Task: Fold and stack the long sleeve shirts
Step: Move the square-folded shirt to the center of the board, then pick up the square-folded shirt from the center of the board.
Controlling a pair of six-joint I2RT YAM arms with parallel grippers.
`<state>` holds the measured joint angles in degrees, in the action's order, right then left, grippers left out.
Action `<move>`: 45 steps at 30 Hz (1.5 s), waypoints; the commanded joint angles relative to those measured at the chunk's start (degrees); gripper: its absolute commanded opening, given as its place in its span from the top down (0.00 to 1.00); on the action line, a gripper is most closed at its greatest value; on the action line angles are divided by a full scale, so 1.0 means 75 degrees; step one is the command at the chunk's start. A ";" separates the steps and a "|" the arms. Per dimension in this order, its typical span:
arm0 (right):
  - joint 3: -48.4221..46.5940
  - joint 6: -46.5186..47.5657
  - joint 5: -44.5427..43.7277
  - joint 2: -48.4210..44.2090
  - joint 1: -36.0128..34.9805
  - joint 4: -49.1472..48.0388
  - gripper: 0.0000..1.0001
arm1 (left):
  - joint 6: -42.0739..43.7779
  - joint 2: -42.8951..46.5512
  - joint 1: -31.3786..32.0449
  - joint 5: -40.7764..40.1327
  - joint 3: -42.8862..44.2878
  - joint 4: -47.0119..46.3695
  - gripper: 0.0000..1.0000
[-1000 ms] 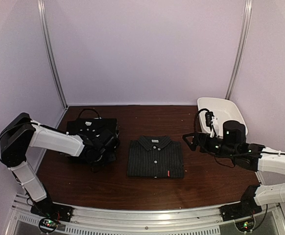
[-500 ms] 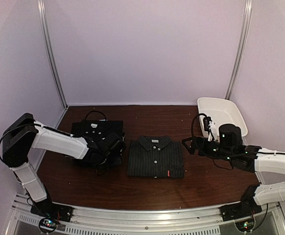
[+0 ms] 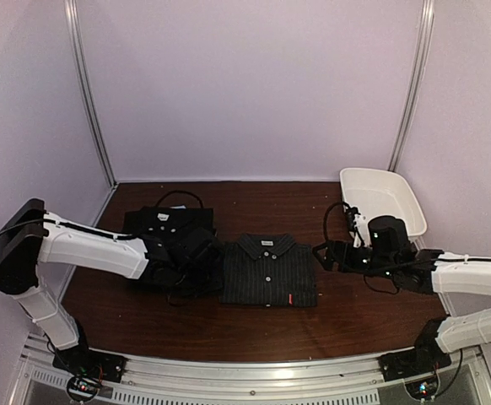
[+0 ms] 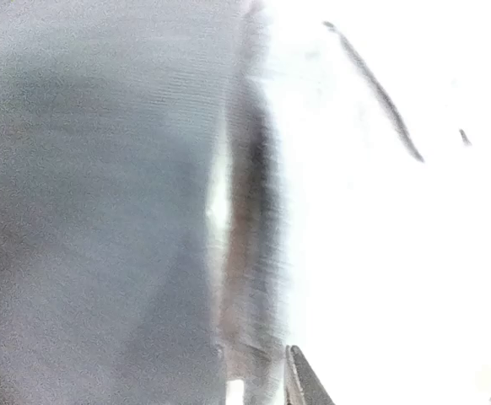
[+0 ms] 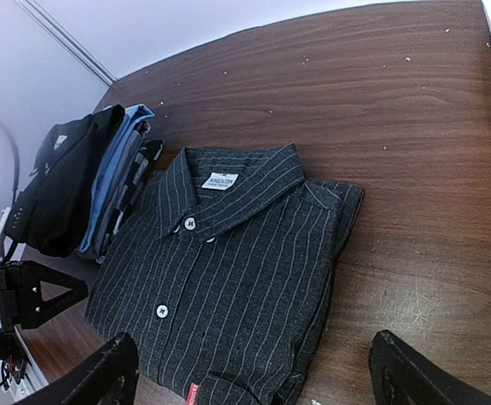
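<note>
Shirt stack [image 3: 168,226] now nearer pinstriped shirt [image 3: 268,272]; right end effector [image 5: 254,378] wide

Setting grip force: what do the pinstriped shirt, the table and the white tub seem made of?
Pinstriped shirt: matte woven cloth, soft creased folds.
Table: wood or wood-look laminate, slight sheen, visible grain.
White tub: probably plastic, smooth with a rounded moulded rim.

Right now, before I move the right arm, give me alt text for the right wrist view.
A folded charcoal pinstriped shirt with white buttons lies flat on the dark wood table, collar away from the camera. A stack of folded shirts sits beside it at frame left; the open right gripper faces it, empty.
</note>
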<state>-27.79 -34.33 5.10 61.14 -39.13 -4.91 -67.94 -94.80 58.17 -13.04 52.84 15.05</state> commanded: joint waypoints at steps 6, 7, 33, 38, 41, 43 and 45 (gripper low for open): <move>-0.0486 0.0147 -0.0196 0.0427 0.0050 0.0308 0.04 | 0.0734 -0.0050 0.0216 -0.0140 0.1229 0.0306 0.66; -0.0523 0.0147 -0.0180 0.0487 0.0050 0.0324 0.05 | 0.0867 -0.0181 0.0172 -0.0186 0.1395 0.0373 0.65; -0.0778 -0.0018 -0.0091 0.1872 0.0238 0.0489 0.15 | 0.2532 -0.2339 -0.1311 0.1667 0.2082 -0.0055 0.65; -0.1152 0.0030 -0.0107 0.2637 0.0250 0.0682 0.23 | 0.2577 -0.2505 -0.1308 0.1738 0.2202 -0.0019 0.65; -0.1394 0.0087 -0.0048 0.3073 0.0249 0.0810 0.27 | 0.2608 -0.2596 -0.1301 0.1949 0.2269 -0.0016 0.65; -0.1523 0.0078 0.0020 0.3307 0.0249 0.0807 0.31 | 0.2609 -0.2647 -0.1299 0.2045 0.2310 -0.0015 0.66; -0.1618 0.0069 0.0100 0.3542 0.0250 0.0818 0.34 | 0.2624 -0.2677 -0.1299 0.2097 0.2345 -0.0015 0.68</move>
<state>-37.56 -34.06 5.23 85.10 -37.50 0.27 -49.34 -112.51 48.71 0.10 69.36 15.38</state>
